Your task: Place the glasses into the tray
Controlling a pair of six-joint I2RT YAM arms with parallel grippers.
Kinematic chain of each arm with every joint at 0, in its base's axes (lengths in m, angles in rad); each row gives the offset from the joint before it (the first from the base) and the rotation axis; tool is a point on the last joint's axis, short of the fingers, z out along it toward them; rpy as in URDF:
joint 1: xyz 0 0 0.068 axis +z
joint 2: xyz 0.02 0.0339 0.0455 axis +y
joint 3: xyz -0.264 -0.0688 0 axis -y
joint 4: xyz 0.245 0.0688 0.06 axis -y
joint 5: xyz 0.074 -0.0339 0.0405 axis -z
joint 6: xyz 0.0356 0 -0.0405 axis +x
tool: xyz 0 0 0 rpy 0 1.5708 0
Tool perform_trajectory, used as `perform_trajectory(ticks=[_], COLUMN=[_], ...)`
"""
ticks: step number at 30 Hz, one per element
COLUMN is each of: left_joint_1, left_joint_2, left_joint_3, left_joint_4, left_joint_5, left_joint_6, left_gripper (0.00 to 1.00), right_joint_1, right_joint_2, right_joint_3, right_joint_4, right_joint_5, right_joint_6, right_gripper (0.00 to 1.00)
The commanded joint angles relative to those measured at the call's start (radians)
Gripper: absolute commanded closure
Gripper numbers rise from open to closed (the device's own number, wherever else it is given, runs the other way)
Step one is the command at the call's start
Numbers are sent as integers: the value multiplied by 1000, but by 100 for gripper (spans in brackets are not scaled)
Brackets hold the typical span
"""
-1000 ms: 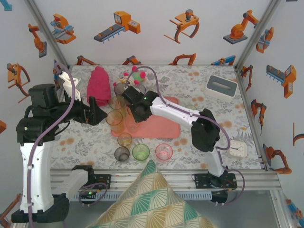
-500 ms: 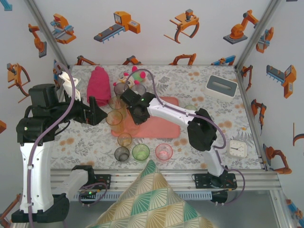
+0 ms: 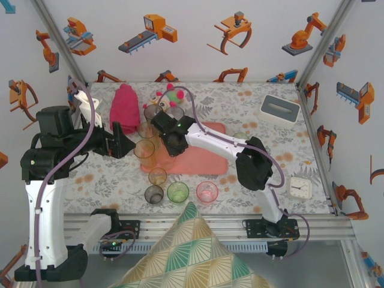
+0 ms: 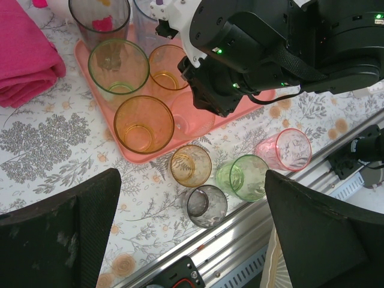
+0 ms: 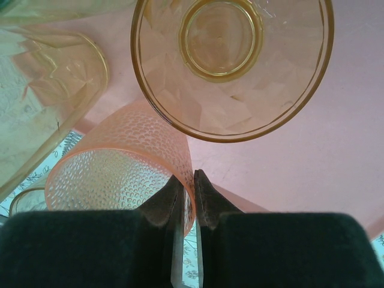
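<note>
Five glasses (image 4: 249,177) stand on the counter (image 4: 54,138), off the tray (image 5: 300,150). A dimpled orange glass (image 5: 120,174) is pinched by its wall in the right jaws at the tray's edge, so release and a clean lift are called for next. The left jaws are spread wide and empty.

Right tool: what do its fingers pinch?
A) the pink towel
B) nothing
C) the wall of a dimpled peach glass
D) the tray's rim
C: in the right wrist view the right tool is closed on the dimpled peach glass over the tray.
</note>
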Motion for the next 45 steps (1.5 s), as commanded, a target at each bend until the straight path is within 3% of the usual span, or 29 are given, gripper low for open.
perform_trajectory(ticks=[1, 45], left_joint_1=[3, 3], left_joint_2=[-10, -8], left_joint_3=[9, 14], left_joint_4=[-3, -3], left_joint_5=[17, 18], left_joint_6=[-2, -6], left_gripper=[3, 3], right_joint_1=[8, 8], right_joint_2=[13, -10], right_joint_3=[28, 39], right_joint_4=[-19, -32], right_joint_5=[7, 0], right_joint_6=[2, -13], right_gripper=[86, 69])
